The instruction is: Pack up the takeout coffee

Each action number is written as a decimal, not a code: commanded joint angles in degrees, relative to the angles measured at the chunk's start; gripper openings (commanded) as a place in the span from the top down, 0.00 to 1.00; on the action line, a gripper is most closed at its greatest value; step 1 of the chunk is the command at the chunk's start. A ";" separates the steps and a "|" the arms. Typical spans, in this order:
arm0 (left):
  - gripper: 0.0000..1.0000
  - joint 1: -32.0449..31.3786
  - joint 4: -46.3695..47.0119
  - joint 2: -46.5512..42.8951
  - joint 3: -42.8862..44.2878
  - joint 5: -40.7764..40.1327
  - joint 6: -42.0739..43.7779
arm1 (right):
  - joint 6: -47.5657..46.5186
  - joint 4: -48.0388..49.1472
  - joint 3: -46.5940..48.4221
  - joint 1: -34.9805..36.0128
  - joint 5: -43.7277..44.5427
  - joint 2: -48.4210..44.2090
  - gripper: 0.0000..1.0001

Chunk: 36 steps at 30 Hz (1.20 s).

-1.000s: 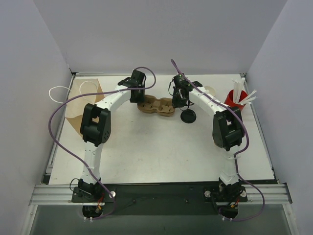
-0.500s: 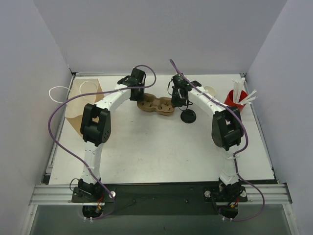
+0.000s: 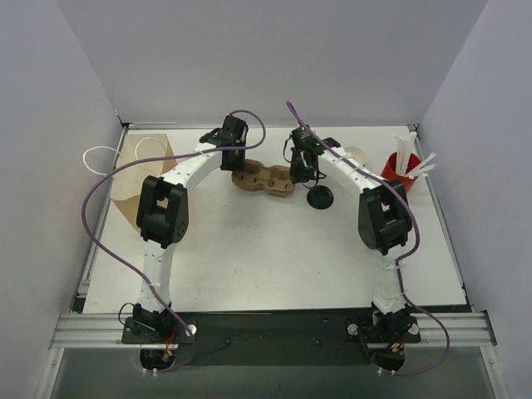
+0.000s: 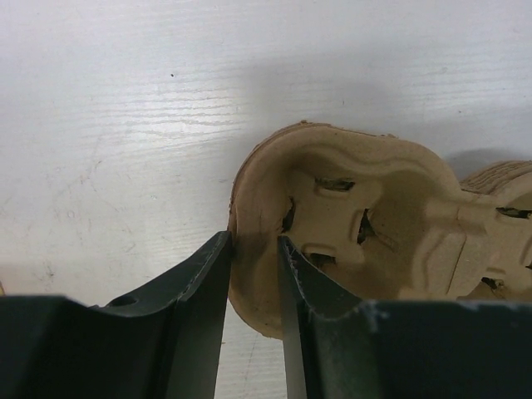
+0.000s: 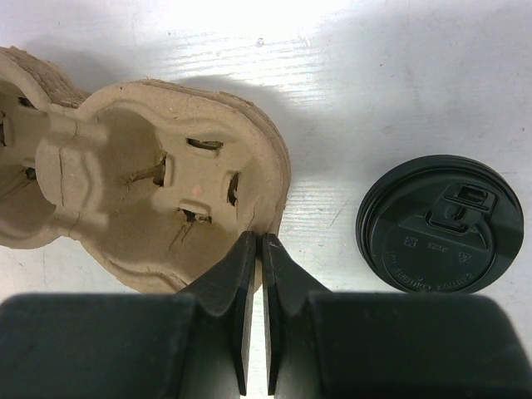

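Observation:
The brown pulp cup carrier point(image 3: 266, 179) lies at the back middle of the table with both slots empty. My left gripper point(image 3: 235, 163) is closing on the carrier's left rim. In the left wrist view point(image 4: 253, 239) the rim sits between the two fingers. My right gripper point(image 3: 299, 170) is shut on the carrier's right rim. In the right wrist view point(image 5: 259, 237) the fingertips pinch the rim's edge point(image 5: 274, 183). A small tan cup point(image 3: 357, 154) shows partly behind the right arm, standing on the table.
A black cup lid point(image 3: 320, 198) lies on the table just right of the carrier and shows in the right wrist view point(image 5: 440, 224). A red cup with white straws point(image 3: 401, 169) stands at the back right. A paper bag with white handles point(image 3: 137, 179) lies at the left.
My right gripper has shifted slightly to the left at the carrier's right end. The left gripper and the lid have hardly moved.

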 commanded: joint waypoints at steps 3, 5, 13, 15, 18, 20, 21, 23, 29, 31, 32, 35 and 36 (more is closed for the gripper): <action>0.62 -0.25 0.12 -1.08 2.41 -1.00 1.11 | -0.71 -1.75 2.03 0.81 0.71 0.50 0.98; 0.65 -0.34 0.12 -1.34 2.33 -1.27 1.28 | -0.89 -1.83 2.12 0.98 0.71 0.41 0.99; 0.79 -0.42 0.12 -2.39 2.33 -1.89 1.90 | -1.33 -2.54 3.35 1.25 2.38 0.14 1.00; 0.80 -0.42 0.21 -2.66 2.33 -2.06 2.07 | -1.41 -2.63 3.61 1.25 2.55 0.06 1.00; 0.80 -0.42 0.12 -3.18 2.50 -2.24 2.25 | -1.50 -2.89 3.88 1.43 2.99 -0.47 1.00; 0.81 -0.42 -0.05 -3.54 2.68 -2.24 2.43 | -1.68 -2.98 4.05 1.51 3.08 -0.65 1.00; 0.81 -0.42 -0.05 -3.63 2.76 -2.24 2.34 | -1.59 -2.98 4.14 1.51 3.08 -0.82 1.00; 0.81 -0.34 -0.14 -4.33 2.85 -2.15 2.34 | -1.76 -3.07 4.23 1.42 3.26 -1.00 1.00; 0.86 -0.42 0.21 -5.47 3.03 -1.97 2.43 | -1.68 -3.07 4.32 1.42 3.26 -1.26 1.00; 0.87 -0.42 0.30 -5.73 2.94 -1.97 2.51 | -1.68 -3.07 4.41 1.51 3.26 -1.35 1.00; 0.87 -0.42 0.30 -5.82 2.77 -1.97 2.51 | -1.68 -3.15 4.41 1.51 3.26 -1.44 1.00; 0.88 -0.42 0.47 -6.52 2.33 -1.97 2.51 | -1.68 -3.24 4.41 1.42 3.52 -2.14 1.00; 0.88 -0.42 0.65 -6.79 1.98 -1.89 2.34 | -1.68 -3.24 4.32 1.42 3.61 -2.40 1.00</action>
